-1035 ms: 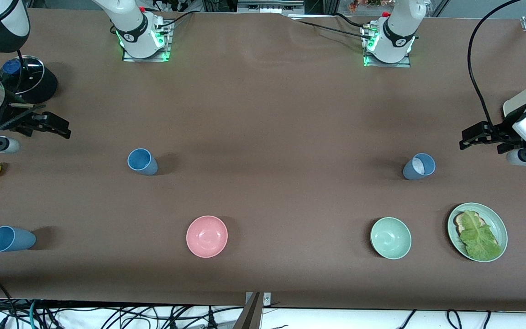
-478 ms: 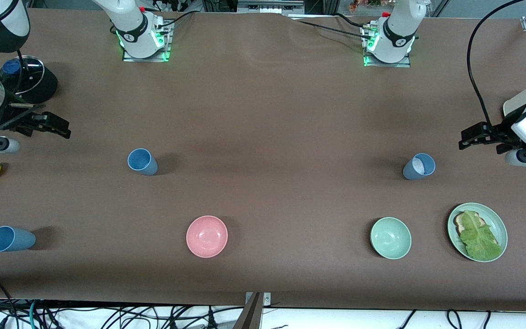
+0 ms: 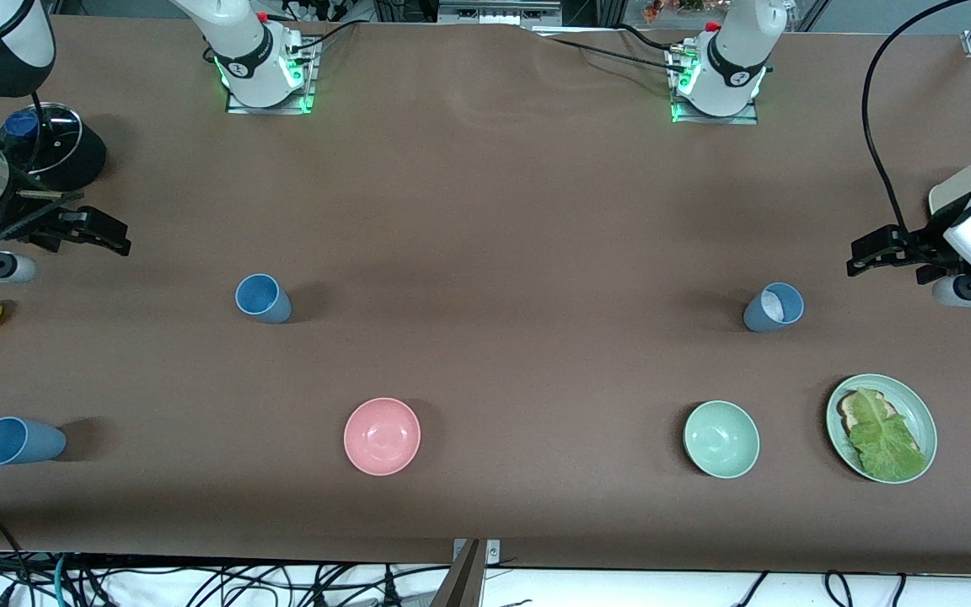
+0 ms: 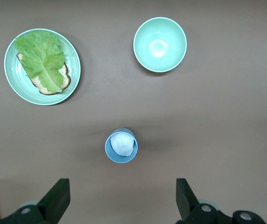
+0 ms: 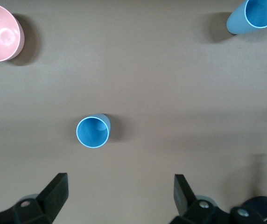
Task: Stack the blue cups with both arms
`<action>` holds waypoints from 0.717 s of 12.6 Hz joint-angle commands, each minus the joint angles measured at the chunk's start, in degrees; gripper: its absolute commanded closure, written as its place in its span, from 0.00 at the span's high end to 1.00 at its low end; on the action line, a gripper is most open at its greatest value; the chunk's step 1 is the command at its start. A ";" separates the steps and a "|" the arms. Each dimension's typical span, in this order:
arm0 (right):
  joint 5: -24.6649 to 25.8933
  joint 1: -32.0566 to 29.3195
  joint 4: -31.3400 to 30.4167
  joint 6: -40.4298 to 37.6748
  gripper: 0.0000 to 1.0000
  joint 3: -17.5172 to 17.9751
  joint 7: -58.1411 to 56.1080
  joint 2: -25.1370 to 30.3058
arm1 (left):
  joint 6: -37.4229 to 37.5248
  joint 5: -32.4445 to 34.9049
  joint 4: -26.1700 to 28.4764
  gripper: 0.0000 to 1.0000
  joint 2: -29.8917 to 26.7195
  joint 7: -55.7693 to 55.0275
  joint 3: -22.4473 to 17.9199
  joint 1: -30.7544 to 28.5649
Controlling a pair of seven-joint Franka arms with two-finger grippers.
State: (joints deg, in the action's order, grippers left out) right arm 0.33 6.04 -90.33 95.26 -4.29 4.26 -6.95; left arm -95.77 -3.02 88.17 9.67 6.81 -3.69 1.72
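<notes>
Both pincers, left pincer (image 3: 861, 255) and right pincer (image 3: 110, 236), hang released, empty, over the bench (image 3: 485, 211); blue cups (image 3: 264, 298) stand unstacked.

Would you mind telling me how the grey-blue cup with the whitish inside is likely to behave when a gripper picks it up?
The grey-blue cup looks like thin plastic, so probably light and fairly stiff. Its tapered, smooth wall may slip in a loose pinch. Standing upright, narrower than the green bowl, it could tip if nudged sideways.

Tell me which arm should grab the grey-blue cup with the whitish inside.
Left, probably. The open left gripper hangs at that cup's end of the table, and its wrist view shows the cup between its fingers. The right gripper waits open by another blue cup.
</notes>
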 commanded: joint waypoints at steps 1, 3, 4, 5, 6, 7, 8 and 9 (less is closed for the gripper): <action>0.64 -0.16 1.21 -0.25 1.00 0.24 0.66 -0.52 | -0.82 1.18 0.34 1.00 -0.35 0.14 -0.09 0.21; 0.64 -0.16 1.21 -0.25 1.00 0.24 0.66 -0.52 | -0.82 1.44 0.16 1.00 -0.35 -0.04 -0.09 0.30; 0.64 -0.16 1.21 -0.25 1.00 0.24 0.66 -0.52 | -0.82 1.53 -0.97 1.00 -0.18 0.14 -0.09 0.38; 0.64 -0.16 1.21 -0.25 1.00 0.24 0.66 -0.52 | -0.82 1.53 -1.41 1.00 0.26 0.14 -0.09 0.47; 0.64 -0.16 1.21 -0.25 1.00 0.24 0.66 -0.52 | -0.73 1.62 -1.59 1.00 0.53 -0.30 -0.17 0.56; 0.64 -0.16 1.21 -0.25 1.00 0.24 0.66 -0.52 | -0.82 1.53 -1.59 1.00 0.62 -0.39 -0.09 0.30; 0.64 -0.16 1.21 -0.25 1.00 0.24 0.66 -0.52 | -0.82 1.53 -1.59 1.00 0.62 -0.39 -0.17 0.30; 0.73 -0.16 1.21 -0.25 1.00 0.24 0.66 -0.52 | -0.82 0.75 -1.59 1.00 0.88 -0.39 -0.26 0.21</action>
State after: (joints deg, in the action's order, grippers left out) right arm 0.33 6.04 -90.33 95.26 -4.28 4.26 -6.95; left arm -96.66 -3.02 87.87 9.69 6.78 -3.69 1.75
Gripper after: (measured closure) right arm 0.000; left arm 0.000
